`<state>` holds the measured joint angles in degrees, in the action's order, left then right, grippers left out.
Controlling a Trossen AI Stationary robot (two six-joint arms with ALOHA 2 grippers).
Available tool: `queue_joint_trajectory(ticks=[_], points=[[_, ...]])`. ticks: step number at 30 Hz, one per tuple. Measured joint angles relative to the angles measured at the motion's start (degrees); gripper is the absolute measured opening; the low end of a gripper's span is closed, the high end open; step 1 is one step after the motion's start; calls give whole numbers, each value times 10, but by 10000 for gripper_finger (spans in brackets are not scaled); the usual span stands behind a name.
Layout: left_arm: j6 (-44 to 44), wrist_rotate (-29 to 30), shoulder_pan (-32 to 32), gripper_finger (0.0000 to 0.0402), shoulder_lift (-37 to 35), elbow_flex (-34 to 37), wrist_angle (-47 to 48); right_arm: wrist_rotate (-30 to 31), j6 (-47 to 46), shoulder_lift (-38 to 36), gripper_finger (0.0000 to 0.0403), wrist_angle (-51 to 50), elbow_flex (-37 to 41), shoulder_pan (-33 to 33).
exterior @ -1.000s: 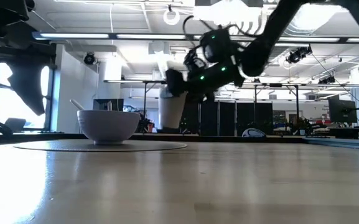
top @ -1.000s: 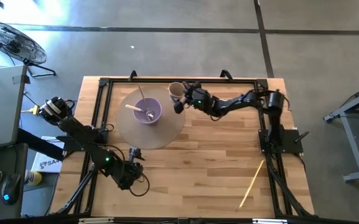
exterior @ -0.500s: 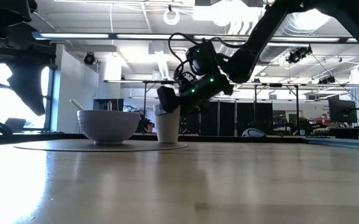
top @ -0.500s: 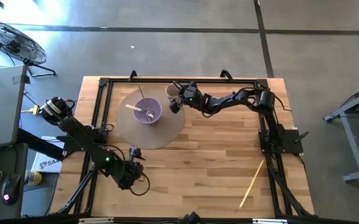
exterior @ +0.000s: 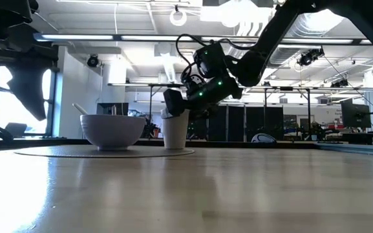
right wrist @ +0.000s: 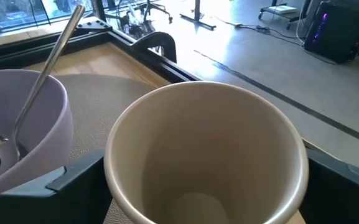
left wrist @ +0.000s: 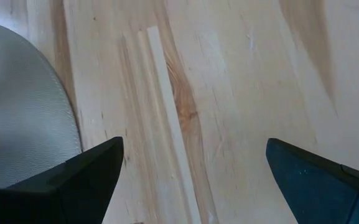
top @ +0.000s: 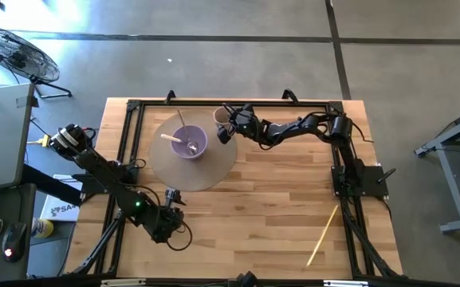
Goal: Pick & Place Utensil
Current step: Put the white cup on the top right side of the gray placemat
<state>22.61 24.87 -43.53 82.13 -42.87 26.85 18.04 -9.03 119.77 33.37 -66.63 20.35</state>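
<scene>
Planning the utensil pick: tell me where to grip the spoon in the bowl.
Grip the spoon on its upper handle, coming from above. The handle leans over the far rim of the bowl, clear of the wall, while its head lies low inside, next to a second utensil. This is a judgement.

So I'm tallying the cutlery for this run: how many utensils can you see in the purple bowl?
2. A pale-handled utensil leans toward the bowl's left rim, and a metal spoon leans on its far rim, the spoon's end down inside. The bowl's wall may hide more.
</scene>
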Motion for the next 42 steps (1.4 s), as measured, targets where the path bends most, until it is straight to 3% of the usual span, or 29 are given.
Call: queue_joint_trajectory(ticks=[16, 29, 34, 42], points=[[0, -13, 0, 387, 0, 0, 0, -42, -33, -1, 400, -77, 0, 0], [0, -13, 0, 387, 0, 0, -1, -40, -42, -50, 396, -269, 0, 0], [0, -3, 0, 387, 0, 0, -3, 7, -44, -79, 364, -293, -1, -7], [0, -1, 0, 387, 0, 0, -4, -4, -44, -76, 275, -283, -1, -8]])
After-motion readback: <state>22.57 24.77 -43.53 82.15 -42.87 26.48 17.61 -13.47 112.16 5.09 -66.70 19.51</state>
